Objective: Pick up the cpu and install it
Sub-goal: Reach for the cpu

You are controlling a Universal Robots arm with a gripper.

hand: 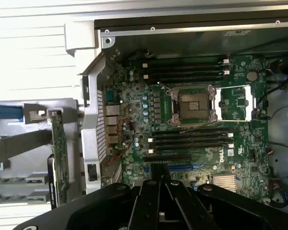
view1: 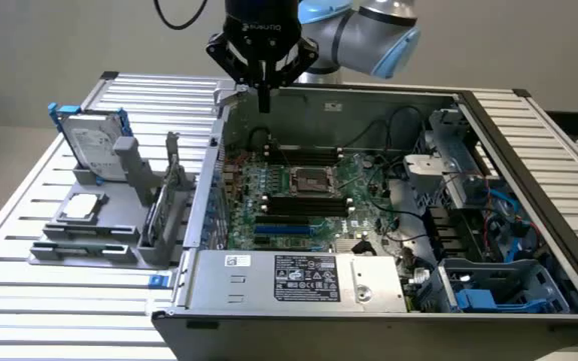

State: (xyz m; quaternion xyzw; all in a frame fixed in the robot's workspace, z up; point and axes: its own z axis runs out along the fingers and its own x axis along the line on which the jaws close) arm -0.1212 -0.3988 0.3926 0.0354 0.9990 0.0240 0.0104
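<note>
From where I stand, the arm's black tool (view1: 264,105) hangs high over the far edge of the open computer case (view1: 299,297). Its two fingers are pressed together, pointing straight down, with nothing between them. In the wrist view the same joined fingers (hand: 153,201) reach out over the green motherboard (hand: 134,124). The cpu (view1: 81,206) is not near the tool. It lies flat, dull silver top up, in a shallow seat on the grey holder (view1: 118,256), which sits on the slatted tabletop (view1: 28,308) just beside the case, toward the exterior view's left. Behind the cpu on that holder, a hard drive (view1: 96,143) with a white label stands upright in a blue-edged bracket. A thin green expansion card (view1: 175,180) stands on edge between the cpu and the case wall. Inside the case, the square processor socket (view1: 309,180) sits in the middle of the motherboard between rows of black memory slots, and its contact field shows in the wrist view (hand: 192,105). The tool and the cpu are well apart.
</note>
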